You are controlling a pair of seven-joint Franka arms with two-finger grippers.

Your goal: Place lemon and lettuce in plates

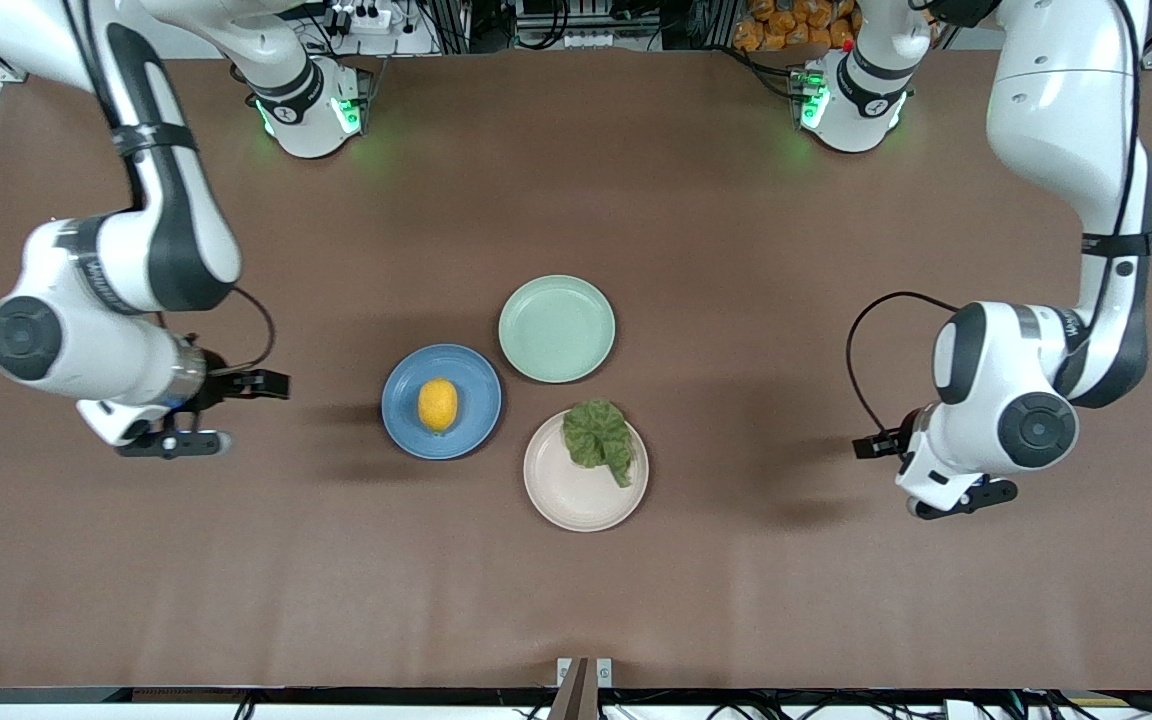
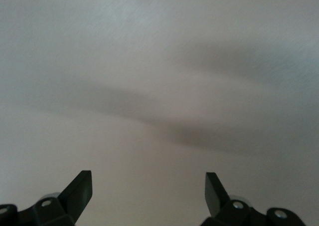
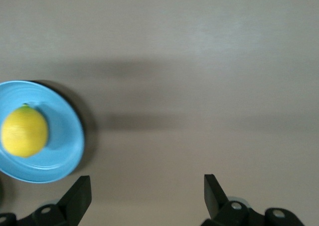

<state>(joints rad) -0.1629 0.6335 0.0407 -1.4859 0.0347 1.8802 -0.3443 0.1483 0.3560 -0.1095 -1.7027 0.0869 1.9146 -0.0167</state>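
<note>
The lemon [image 1: 438,404] sits on the blue plate [image 1: 406,420] at frame centre, the lettuce [image 1: 598,437] on the cream plate [image 1: 576,495] just below-right. The right gripper [image 1: 173,441] at mid-left and the left gripper [image 1: 961,500] at lower right hang with jaws wide, holding nothing.

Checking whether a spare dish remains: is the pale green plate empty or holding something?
Empty. The pale green plate shows only bare surface; the lemon sits in the blue plate, the lettuce on the cream plate.

Big table [image 1: 636,600] w/ brown matte cover filled nearly the whole front view, faint creases running across it. Soft shadows lay on it under even overhead light. Green glow [image 1: 376,150] spilled on the cover at its top edge. Past that edge: cables, a power strip [image 1: 361,18], orange packets [image 1: 791,25], metal framing.
</note>
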